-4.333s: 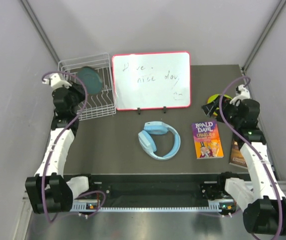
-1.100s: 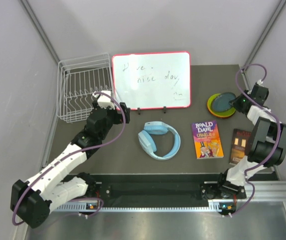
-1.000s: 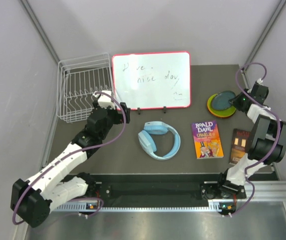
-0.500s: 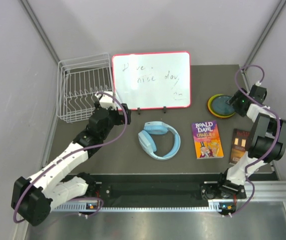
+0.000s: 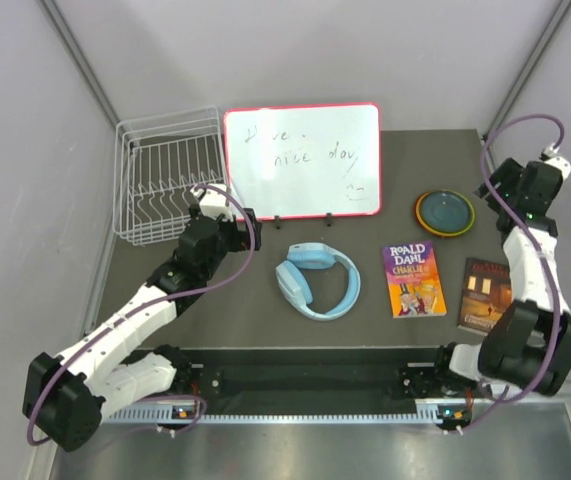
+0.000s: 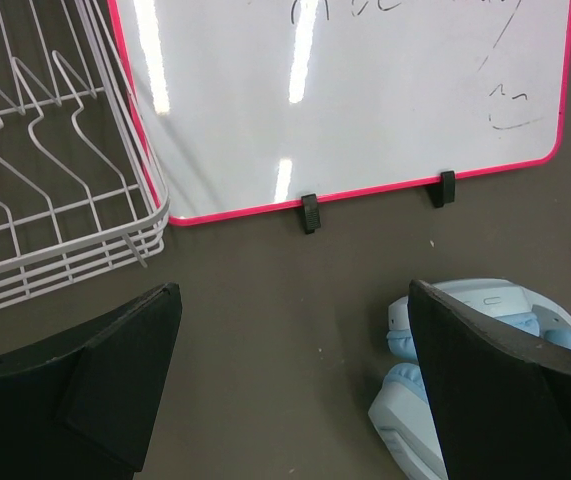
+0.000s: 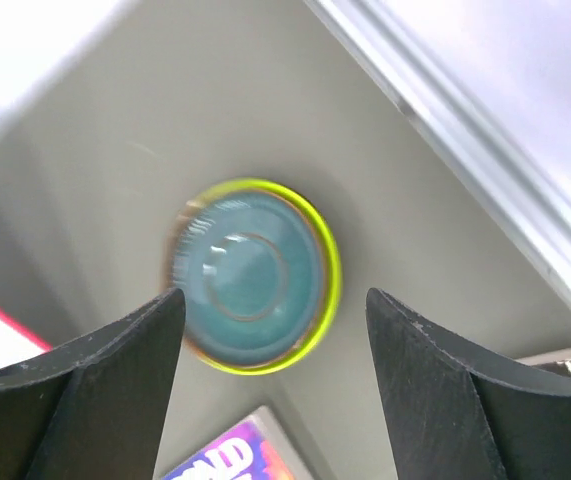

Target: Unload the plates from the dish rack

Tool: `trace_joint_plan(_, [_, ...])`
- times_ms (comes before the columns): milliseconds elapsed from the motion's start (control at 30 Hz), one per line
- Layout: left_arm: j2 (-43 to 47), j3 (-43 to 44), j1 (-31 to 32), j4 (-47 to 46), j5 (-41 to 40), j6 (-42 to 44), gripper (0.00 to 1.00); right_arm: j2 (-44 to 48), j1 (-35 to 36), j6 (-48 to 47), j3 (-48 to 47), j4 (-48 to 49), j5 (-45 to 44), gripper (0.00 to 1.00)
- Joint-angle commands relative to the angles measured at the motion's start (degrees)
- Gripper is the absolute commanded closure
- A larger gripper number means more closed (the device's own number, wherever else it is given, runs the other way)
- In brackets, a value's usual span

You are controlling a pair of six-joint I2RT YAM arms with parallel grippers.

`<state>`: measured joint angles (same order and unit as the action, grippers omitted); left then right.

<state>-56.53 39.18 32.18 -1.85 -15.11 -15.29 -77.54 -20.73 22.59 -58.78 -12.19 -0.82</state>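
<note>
I noted the stacked plates point(image 5: 445, 212) right of the whiteboard point(image 5: 303, 160), just left of my right gripper point(image 7: 275, 300), its jaws spread and empty; the dish rack point(image 5: 165, 180), left of the whiteboard, held none.

Even, bright overhead light; shadows soft. Left wrist view sharp, with two vertical glare streaks across the whiteboard's point(image 6: 365, 110) left half. Right wrist view blurred throughout; stacked plates point(image 7: 255, 275) smeared.

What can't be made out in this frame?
Plate stack: count unclear; top external too small, right wrist blurred.
Dark book: title too small in top external, partly behind the right arm.
Dish rack: left wrist view cuts it at top and left edges.
</note>
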Motion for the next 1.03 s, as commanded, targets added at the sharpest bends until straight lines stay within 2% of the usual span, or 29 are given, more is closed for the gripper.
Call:
trace_joint_plan(0, [0.72, 1.87, -0.19, -0.17, -1.32, 0.17, 0.01, 11.51, 3.66, -2.11, 4.8, 3.2, 5.71, 0.26])
trace_joint_plan(67, [1.07, 1.87, -0.11, -0.88, -2.02, 0.7, 0.01, 17.29, 6.13, -3.69, 10.76, 5.58, 9.42, 0.25])
trace_joint_plan(100, [1.25, 1.87, -0.19, -0.88, -2.02, 0.7, 0.01, 19.42, 9.71, -3.78, 12.88, 7.42, 9.61, 0.24])
trace_joint_plan(267, [1.6, 3.27, -0.11, 0.88, -2.9, -1.06, 0.01, 32.77, 22.29, -5.36, 25.8, 13.4, 3.91, 0.2])
trace_joint_plan(367, [1.25, 3.19, -0.1, 1.14, -4.13, -0.18, 0.01, 36.74, 29.24, -7.03, 28.72, 14.12, 1.17, 0.18])
trace_joint_plan(500, [0.72, 3.19, -0.1, 1.58, -7.99, 0.43, 0.01, 37.11, 38.19, -8.7, 30.39, 13.24, -12.77, 0.13])
trace_joint_plan(567, [1.16, 2.48, -0.1, 0.8, -9.93, 1.4, 0.01, 35.28, 40.06, -9.23, 31.27, 13.85, -18.83, 0.13])
trace_joint_plan(767, [0.9, 2.92, -0.1, 0.35, -10.64, 3.25, 0.01, 32.71, 42.62, -10.2, 32.94, 18.24, -27.03, 0.14])
trace_joint_plan(1000, [0.81, 4.33, -0.1, 0.44, -8.88, 3.95, 0.01, 37.63, 42.7, -13.26, 36.02, 23.7, -28.8, 0.09])
